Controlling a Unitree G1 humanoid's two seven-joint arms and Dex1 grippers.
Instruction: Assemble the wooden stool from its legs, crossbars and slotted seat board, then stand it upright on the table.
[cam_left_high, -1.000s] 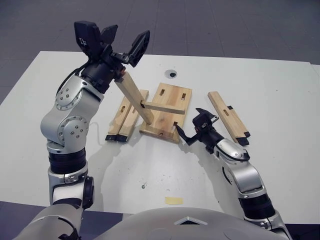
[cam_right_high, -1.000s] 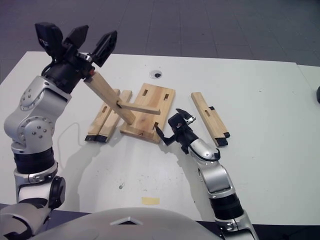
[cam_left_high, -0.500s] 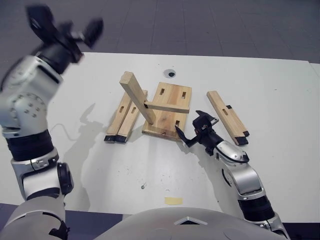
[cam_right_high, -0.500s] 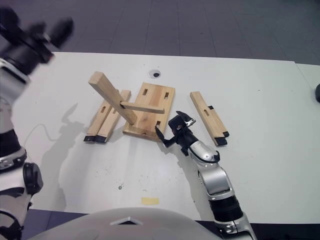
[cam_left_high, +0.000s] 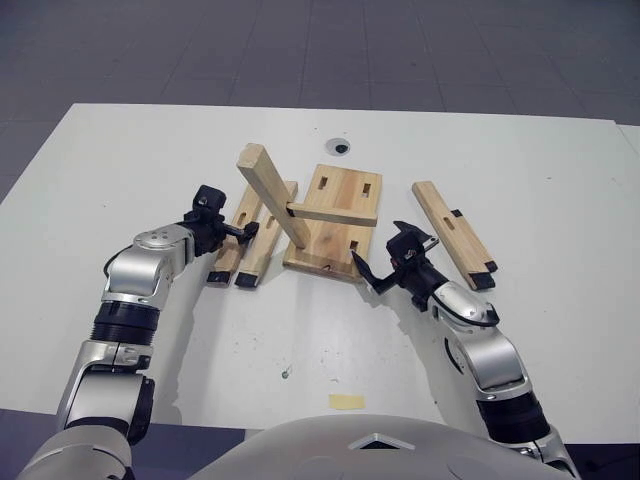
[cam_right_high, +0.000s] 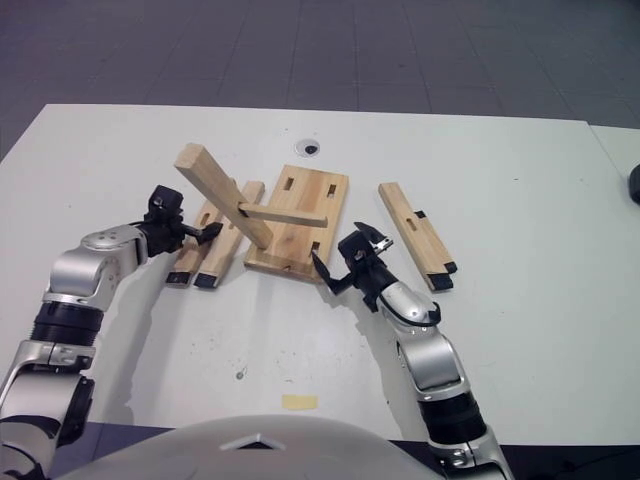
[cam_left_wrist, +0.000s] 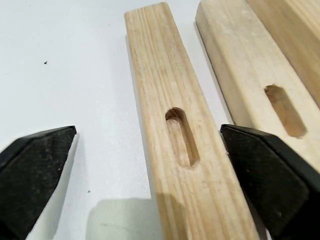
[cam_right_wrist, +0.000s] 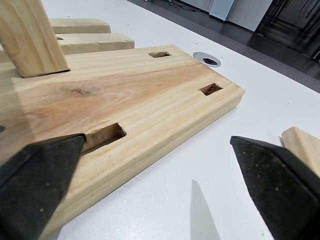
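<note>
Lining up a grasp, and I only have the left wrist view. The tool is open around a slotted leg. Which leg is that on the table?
Observer: It's the outer leg of the pair lying flat to the left of the seat board. The left tool straddles it.
Operator: Anything mounted on the board?
Observer: A tilted leg stands in the board, with a crossbar sticking out of it above the board.
Operator: Right arm?
Observer: The right tool is open at the board's near right corner, holding nothing.
</note>
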